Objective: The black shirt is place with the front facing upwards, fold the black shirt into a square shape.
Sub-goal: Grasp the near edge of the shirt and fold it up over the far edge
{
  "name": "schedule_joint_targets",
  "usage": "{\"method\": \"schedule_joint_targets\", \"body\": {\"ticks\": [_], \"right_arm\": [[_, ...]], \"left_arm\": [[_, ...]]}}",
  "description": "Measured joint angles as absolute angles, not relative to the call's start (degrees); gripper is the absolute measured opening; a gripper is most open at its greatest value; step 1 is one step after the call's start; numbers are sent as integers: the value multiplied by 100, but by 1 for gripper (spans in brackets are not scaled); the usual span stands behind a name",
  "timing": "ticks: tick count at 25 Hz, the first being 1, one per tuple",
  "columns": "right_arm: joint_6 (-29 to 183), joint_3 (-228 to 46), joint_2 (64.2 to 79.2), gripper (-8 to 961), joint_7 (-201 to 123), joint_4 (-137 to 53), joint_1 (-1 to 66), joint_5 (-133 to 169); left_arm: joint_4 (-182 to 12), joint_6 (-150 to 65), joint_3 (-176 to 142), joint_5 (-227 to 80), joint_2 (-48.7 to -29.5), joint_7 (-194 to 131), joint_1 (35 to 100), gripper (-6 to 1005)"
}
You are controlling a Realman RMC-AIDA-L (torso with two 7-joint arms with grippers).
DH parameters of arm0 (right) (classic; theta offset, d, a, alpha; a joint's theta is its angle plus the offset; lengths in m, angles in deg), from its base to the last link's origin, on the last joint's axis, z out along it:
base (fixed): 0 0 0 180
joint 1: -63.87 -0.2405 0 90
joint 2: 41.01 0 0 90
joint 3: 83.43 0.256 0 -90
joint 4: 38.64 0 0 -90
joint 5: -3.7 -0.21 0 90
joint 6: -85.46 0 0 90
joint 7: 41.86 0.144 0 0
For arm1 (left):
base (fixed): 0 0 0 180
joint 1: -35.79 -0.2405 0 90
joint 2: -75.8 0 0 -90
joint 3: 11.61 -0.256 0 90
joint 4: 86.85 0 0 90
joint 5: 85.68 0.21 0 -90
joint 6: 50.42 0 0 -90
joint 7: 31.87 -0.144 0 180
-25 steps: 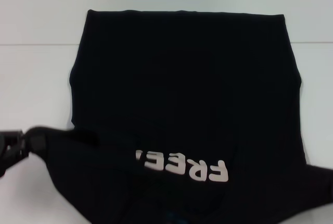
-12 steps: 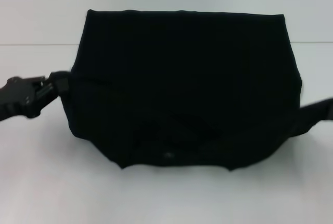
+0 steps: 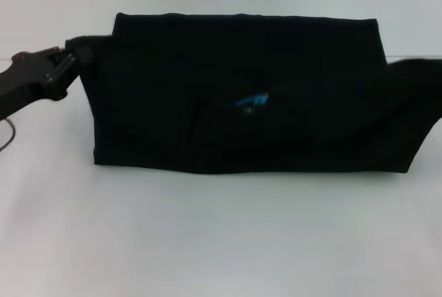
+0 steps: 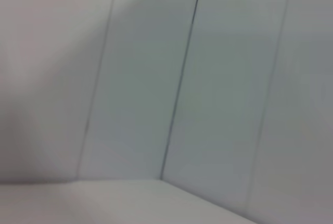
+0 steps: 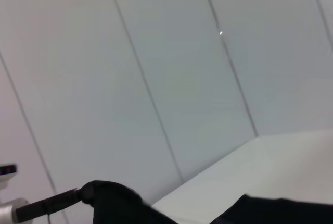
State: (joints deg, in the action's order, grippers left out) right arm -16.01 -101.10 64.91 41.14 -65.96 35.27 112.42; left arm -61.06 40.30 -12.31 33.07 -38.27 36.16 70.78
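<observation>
Black shirt folded over on the white table

The black shirt lies as a wide band across the table, a small blue tag showing near its middle. The left gripper pinches the left corner of its lifted near end. The right gripper is out of the head view to the right, holding the right side of that end.

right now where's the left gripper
In the head view the left gripper is at the robot's left, shut on the left corner of the black shirt's lifted near end above the white table.
</observation>
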Motion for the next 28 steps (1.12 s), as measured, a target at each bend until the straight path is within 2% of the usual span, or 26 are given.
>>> {"method": "schedule_joint_targets", "body": {"ticks": [4,21,28], "right_arm": [[-1179,-10108,6596,49,4015,-6606,3442,11111],[840,-10331,7242,50,3571,-6826,3142,10925],[1848,-10531,7570,54,3044,-6818,2950,10841]], "left_arm": [[-6093,3539,-1255,3120,-4038,3289,7267,76],[-6187,1897,-1467,2925,-4590,1965,7857,88],[-6402,1039,-1473,2725,-4719,1216,8140,92]]}}
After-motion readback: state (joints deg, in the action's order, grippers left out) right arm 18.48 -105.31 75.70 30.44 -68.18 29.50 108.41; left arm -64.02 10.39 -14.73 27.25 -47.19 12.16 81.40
